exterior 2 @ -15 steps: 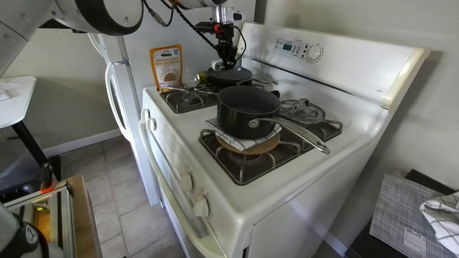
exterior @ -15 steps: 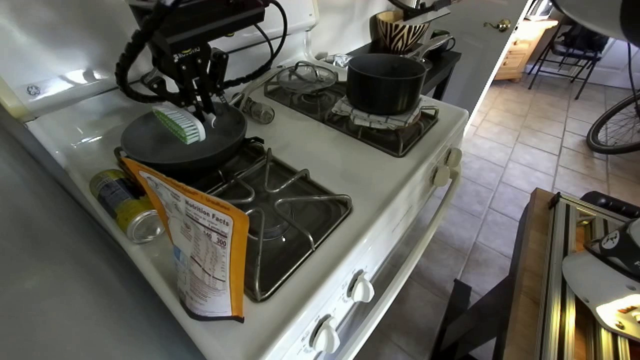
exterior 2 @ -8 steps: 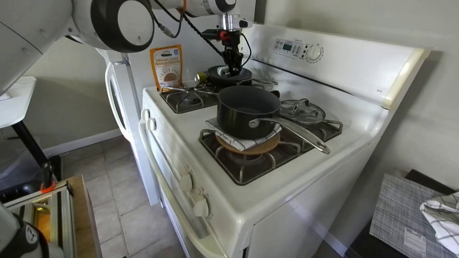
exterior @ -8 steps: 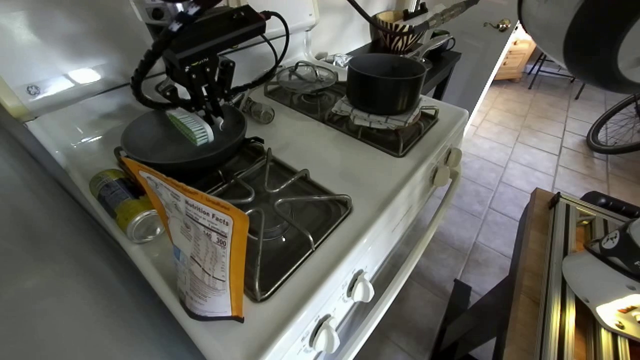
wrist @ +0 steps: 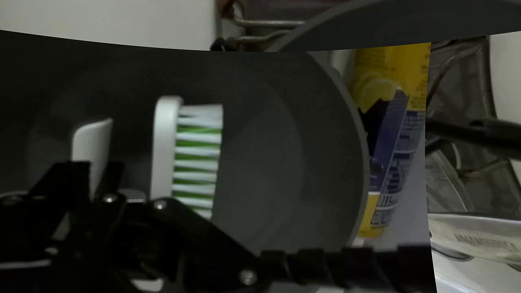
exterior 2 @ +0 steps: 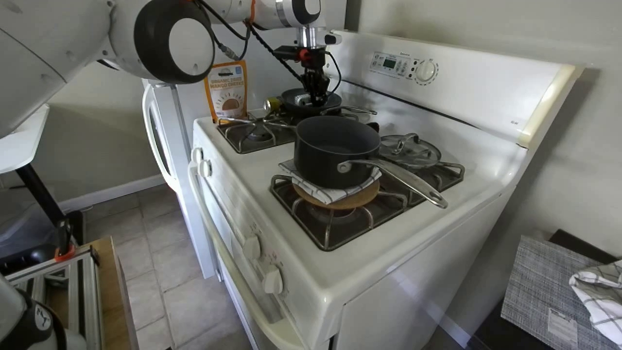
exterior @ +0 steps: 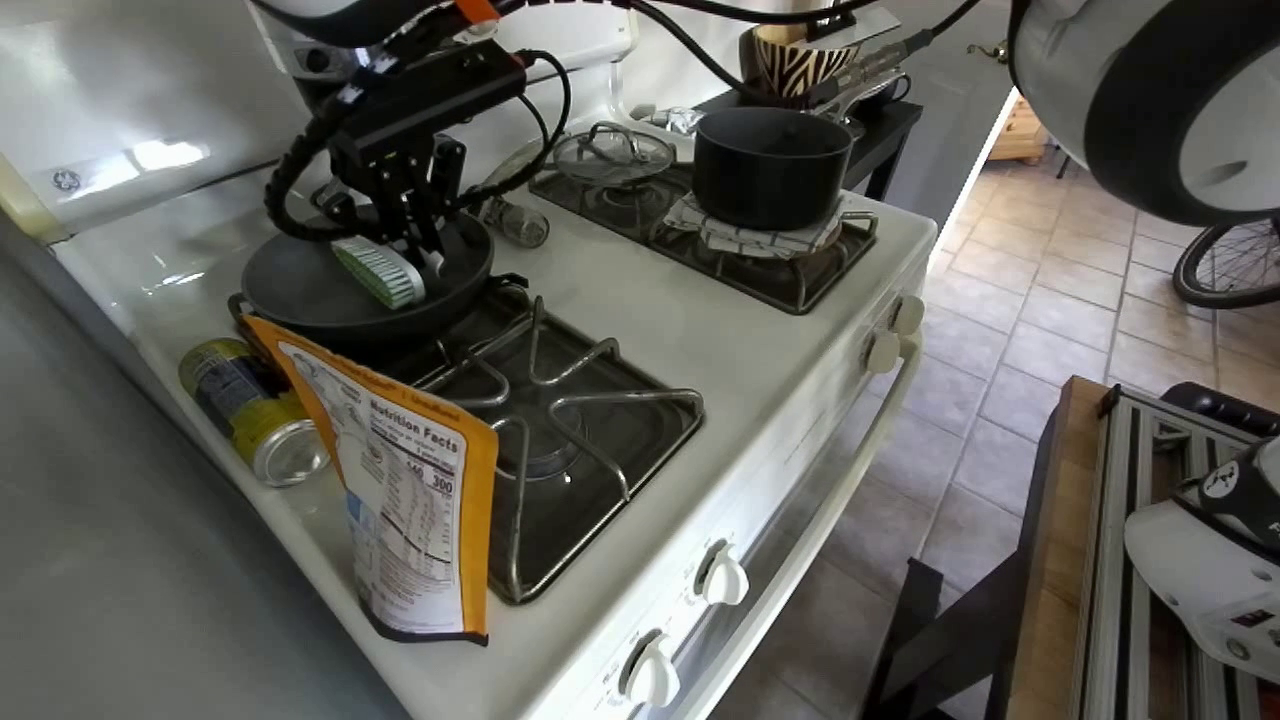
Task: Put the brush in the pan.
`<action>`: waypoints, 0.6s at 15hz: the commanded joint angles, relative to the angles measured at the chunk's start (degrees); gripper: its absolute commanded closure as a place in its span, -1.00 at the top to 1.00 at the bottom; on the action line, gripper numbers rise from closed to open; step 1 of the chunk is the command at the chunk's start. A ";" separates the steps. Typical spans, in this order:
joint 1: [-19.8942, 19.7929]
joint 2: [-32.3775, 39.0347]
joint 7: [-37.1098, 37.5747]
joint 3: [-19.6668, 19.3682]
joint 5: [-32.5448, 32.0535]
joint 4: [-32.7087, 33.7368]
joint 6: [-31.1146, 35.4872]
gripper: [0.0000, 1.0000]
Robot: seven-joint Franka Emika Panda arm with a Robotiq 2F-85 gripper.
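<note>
1. Tool (wrist: pixel 97 170): one, black; clenched, narrow gap filled by white handle (wrist: pixel 90 145) of brush (wrist: pixel 163 146).
2. Brush, bristled head: at tool's 3 o'clock, wrist view; within outline of pan (exterior: pixel 300 280), both exterior views; contact with pan indeterminable.

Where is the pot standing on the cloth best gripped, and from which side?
Probably mid-way along its handle, from above, the jaws closing across it: in an exterior view it juts out long and slim from the pot, itself likely too wide to span.
</note>
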 commanded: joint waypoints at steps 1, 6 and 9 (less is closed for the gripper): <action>-0.45 2.09 -1.71 0.82 1.05 3.73 -2.24 -0.20; 0.08 -0.80 -2.86 0.19 0.02 4.15 -2.13 0.56; 0.50 -3.85 -4.74 0.45 -0.30 5.29 -1.49 0.99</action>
